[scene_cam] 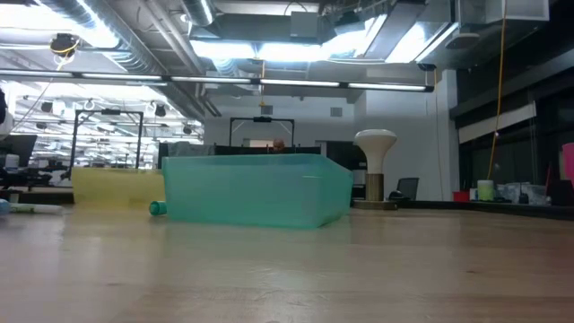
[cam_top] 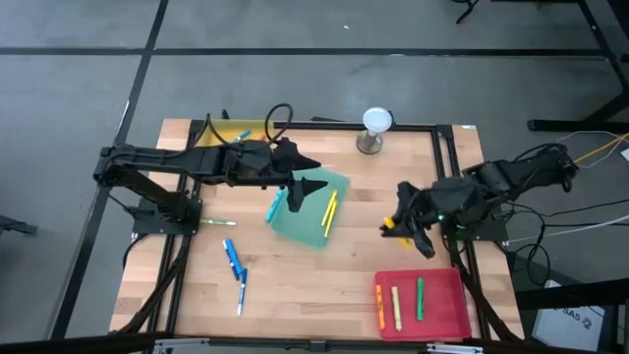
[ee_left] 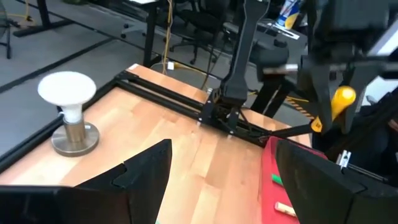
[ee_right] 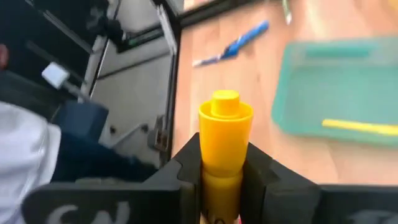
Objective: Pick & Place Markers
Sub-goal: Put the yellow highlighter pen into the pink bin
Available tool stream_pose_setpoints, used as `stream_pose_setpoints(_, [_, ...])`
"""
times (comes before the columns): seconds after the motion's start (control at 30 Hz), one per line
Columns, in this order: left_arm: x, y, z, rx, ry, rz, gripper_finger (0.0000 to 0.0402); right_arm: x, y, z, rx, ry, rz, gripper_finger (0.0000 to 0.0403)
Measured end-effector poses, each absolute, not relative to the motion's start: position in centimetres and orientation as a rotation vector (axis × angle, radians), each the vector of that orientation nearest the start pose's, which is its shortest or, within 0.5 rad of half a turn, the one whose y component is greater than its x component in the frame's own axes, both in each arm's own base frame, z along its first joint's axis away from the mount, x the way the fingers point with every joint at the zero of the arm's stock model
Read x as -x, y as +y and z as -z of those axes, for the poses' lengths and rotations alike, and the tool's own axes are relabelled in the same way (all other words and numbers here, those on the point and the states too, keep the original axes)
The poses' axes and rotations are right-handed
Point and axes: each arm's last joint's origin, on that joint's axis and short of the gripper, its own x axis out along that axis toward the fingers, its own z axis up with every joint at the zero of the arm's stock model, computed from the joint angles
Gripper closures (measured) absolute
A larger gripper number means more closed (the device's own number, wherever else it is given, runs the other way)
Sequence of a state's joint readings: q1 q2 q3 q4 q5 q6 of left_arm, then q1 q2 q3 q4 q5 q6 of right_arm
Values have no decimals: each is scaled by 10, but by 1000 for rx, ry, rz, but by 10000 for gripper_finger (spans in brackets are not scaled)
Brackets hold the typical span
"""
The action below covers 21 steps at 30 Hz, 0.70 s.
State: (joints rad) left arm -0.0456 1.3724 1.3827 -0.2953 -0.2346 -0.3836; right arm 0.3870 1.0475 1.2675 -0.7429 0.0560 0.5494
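Observation:
My right gripper (cam_top: 398, 224) hangs above the table's right side, between the green tray (cam_top: 310, 211) and the red tray (cam_top: 442, 307), shut on a yellow marker (ee_right: 224, 134). My left gripper (cam_top: 313, 187) hovers open over the green tray's far part, with nothing between its fingers (ee_left: 221, 155). Two yellow markers (cam_top: 329, 211) lie in the green tray and a teal one (cam_top: 275, 206) lies at its left edge. Orange, yellow and green markers (cam_top: 398, 303) lie in the red tray. Blue markers (cam_top: 234, 264) and a green one (cam_top: 218, 223) lie on the bare wood at the left. My right gripper pinches the yellow marker's barrel (ee_right: 219, 180) between its two fingers. The marker lies along the fingers, and its capped end (ee_right: 225, 112) points back toward the wrist camera. It is lifted clear of the table, as the left wrist view also shows by the yellow cap (ee_left: 342, 99).
A yellow tray (cam_top: 218, 134) lies at the far left under my left arm. A white mushroom-shaped stand (cam_top: 376, 128) is at the far edge. A black frame (cam_top: 447, 147) runs around the table. Bare wood lies between the green and red trays.

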Motion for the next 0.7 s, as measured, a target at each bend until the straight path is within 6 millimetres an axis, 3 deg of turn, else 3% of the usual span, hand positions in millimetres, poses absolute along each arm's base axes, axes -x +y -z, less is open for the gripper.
stream_pose_setpoints(0.3, [-303,-7,-398,361,242,-250,123,-177,102,-381,-338,743,-263,343])
stream_pose_setpoints(0.7, [-303,-7,-398,370,243,-253,123,-176,137,-337,349,1014,-570,343])
